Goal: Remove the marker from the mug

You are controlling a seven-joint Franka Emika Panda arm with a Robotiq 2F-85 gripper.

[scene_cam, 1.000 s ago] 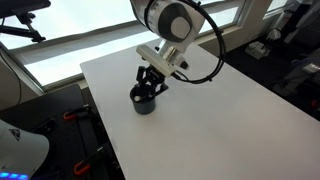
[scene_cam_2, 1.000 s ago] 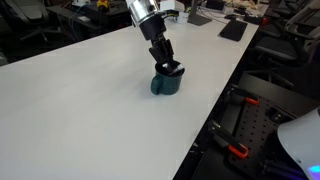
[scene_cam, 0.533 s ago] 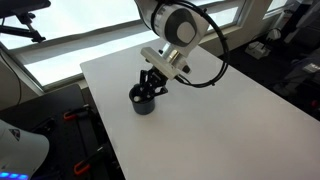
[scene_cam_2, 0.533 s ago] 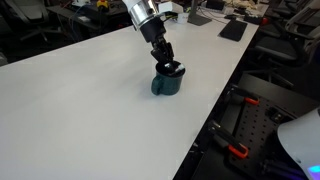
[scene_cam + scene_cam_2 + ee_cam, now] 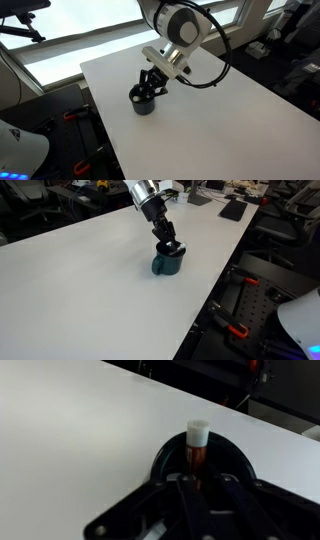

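**Surface finishes at the pincer.** The surface (image 5: 70,430) beneath the pincer (image 5: 205,488) is appearing as a smooth, matt white sheet, giving back only soft, diffuse light. The pincer itself is showing matt black, plastic-looking fingers. Directly below it, the mug (image 5: 160,458) is presenting a smooth dark wall with a faint sheen. At the pincer's fingertips, the marker (image 5: 197,450) is displaying a matt white, plastic-looking cap and a glossier reddish barrel. Above the pincer, the arm housing (image 5: 176,22) is gleaming as glossy white plastic.
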